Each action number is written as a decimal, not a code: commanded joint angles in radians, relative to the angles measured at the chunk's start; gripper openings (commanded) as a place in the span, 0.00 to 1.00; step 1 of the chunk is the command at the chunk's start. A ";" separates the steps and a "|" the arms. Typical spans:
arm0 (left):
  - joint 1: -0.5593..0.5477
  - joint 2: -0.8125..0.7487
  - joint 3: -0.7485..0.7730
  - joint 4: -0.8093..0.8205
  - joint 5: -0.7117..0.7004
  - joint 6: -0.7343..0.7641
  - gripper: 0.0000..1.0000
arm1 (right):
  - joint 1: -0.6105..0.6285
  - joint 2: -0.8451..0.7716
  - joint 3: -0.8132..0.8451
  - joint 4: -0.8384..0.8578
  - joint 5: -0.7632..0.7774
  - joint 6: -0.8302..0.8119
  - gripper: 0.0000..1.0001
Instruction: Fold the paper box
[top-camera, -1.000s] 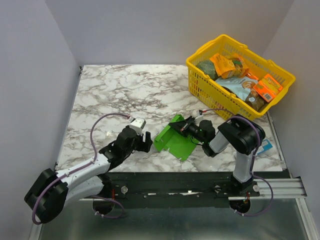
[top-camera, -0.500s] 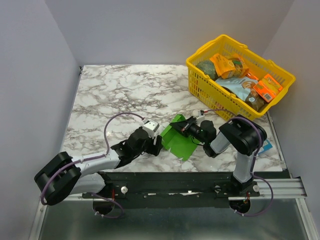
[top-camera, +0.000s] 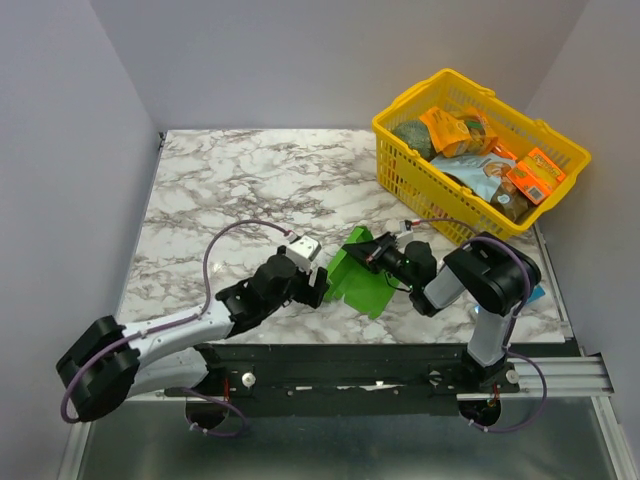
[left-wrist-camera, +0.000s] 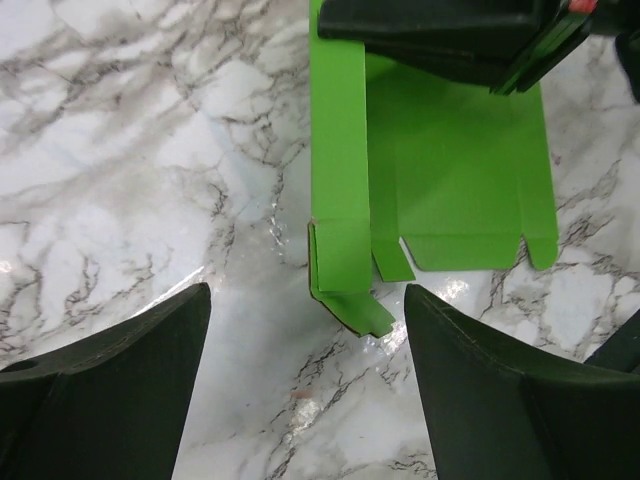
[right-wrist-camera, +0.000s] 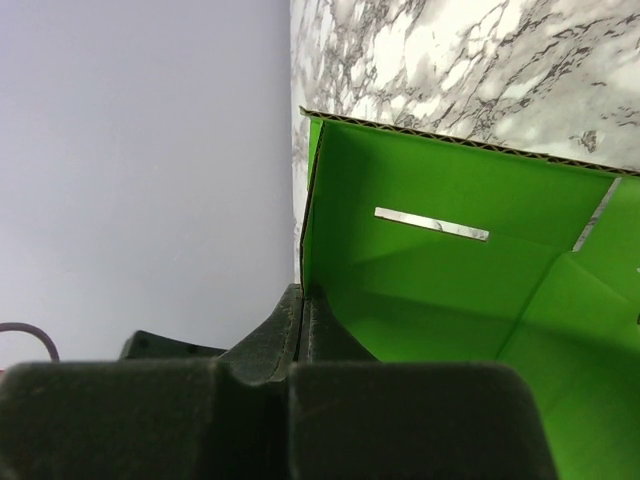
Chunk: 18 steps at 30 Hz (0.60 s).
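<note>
The paper box (top-camera: 360, 282) is a bright green creased cut-out, lying partly flat on the marble near the front edge, its far side lifted. My right gripper (top-camera: 373, 253) is shut on that raised far edge. In the right wrist view the pinched green wall (right-wrist-camera: 450, 290) rises from the closed jaws of that gripper (right-wrist-camera: 305, 300). My left gripper (top-camera: 318, 289) is open just left of the card. In the left wrist view the card's small end flaps (left-wrist-camera: 350, 290) lie ahead of that gripper (left-wrist-camera: 305, 400), between its fingers (left-wrist-camera: 110, 390), touching neither.
A yellow plastic basket (top-camera: 420, 185) full of snack packs stands at the back right. A blue-and-white pack (top-camera: 532, 293) lies at the right table edge behind the right arm. Grey walls close in the table on three sides.
My left arm has swung right across the marble and now sits at the card's left edge. The right gripper has kept its hold, with the card shifted slightly.
</note>
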<state>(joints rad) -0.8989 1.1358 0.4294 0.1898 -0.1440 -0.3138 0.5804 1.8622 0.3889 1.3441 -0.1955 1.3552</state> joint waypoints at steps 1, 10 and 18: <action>0.005 -0.154 0.046 -0.188 -0.046 0.025 0.88 | -0.002 -0.032 -0.018 0.231 0.005 -0.013 0.01; 0.034 -0.125 0.098 -0.220 -0.074 0.061 0.87 | -0.002 -0.041 -0.018 0.228 -0.002 -0.019 0.01; 0.034 0.031 0.170 -0.194 -0.055 0.134 0.85 | -0.002 -0.049 -0.028 0.227 0.002 -0.021 0.01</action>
<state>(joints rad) -0.8658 1.1301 0.5579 -0.0025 -0.2012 -0.2379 0.5804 1.8362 0.3767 1.3418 -0.1967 1.3540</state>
